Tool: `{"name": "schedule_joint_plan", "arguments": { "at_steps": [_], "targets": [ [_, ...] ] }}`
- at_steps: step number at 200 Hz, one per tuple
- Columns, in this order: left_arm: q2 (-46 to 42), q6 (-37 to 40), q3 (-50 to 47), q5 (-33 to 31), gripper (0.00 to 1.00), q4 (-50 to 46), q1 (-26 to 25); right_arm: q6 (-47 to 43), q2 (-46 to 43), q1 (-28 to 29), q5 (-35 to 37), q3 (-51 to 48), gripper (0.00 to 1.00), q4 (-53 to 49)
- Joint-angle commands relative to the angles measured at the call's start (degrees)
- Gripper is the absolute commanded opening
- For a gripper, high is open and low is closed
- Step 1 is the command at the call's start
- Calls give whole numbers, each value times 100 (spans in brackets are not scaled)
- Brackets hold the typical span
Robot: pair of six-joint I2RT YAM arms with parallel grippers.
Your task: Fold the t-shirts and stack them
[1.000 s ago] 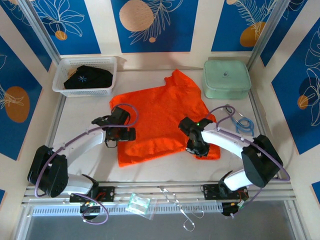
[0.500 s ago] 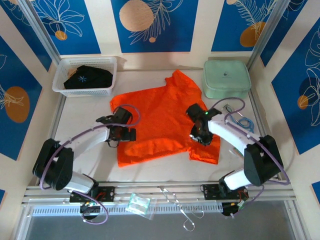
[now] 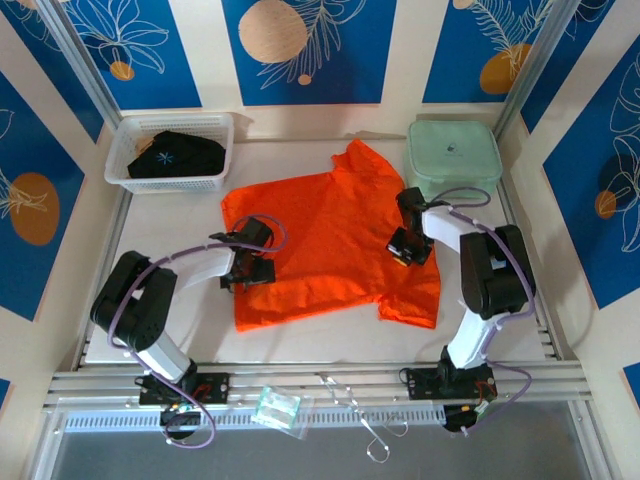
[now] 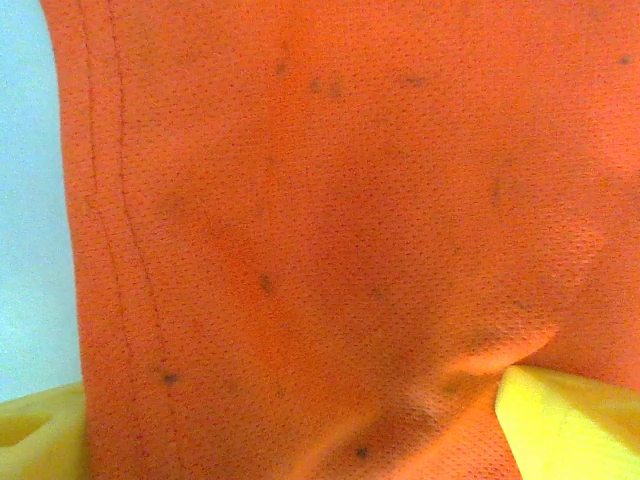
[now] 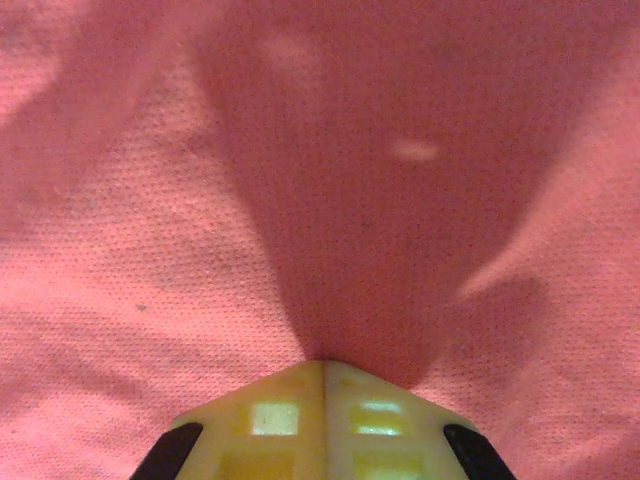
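Note:
The orange t-shirt [image 3: 330,235] lies spread flat mid-table, neck toward the right. My left gripper [image 3: 250,266] rests on its left hem, open; its yellow fingertips [image 4: 565,425] stand wide apart on the cloth [image 4: 330,220], and one pushes up a small wrinkle. At the shirt's neck end, my right gripper [image 3: 408,246] is shut, its fingers [image 5: 275,415] meeting on a ridge of orange cloth [image 5: 380,250] that rises from their tip. A black t-shirt [image 3: 175,155] with a small light-blue mark sits bunched in the basket.
The white mesh basket [image 3: 170,121] stands at the back left and a mint-green lidded box [image 3: 453,157] at the back right. A blue cable [image 3: 487,247] lies by the right edge. A clear packet [image 3: 278,408] and wire loops [image 3: 350,400] rest on the front rail.
My right gripper has moved from the shirt's lower right corner up to the neck end and shut there. The left gripper has come down onto the left hem.

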Motion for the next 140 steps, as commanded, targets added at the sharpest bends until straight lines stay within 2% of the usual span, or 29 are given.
{"name": "schedule_joint_plan", "arguments": {
  "at_steps": [1,45,72,92,112,124,140],
  "targets": [
    [458,-17,-177,320,88,316,-67,382,-305,-50,-87,-618,4,-120],
    [504,52,-219,462,92,302,-251,677,-1415,-78,22,-1532,7,-262],
    [355,84,8,423,97,51,-422,346,-1732,-244,30,-1506,10,-305],
    [-27,207,581,126,100,-564,-463,-136,-1729,-340,-66,-1166,13,-315],
    [-388,435,1521,-584,99,-1409,-418,-460,-1616,-350,-49,-797,15,-499],
    [-432,579,2117,-900,99,-1785,-266,-523,-1559,-352,-52,-713,15,-585],
    [-211,771,2846,-986,100,-2077,78,-511,-1504,-345,-161,-764,15,-561]
  ]
}}
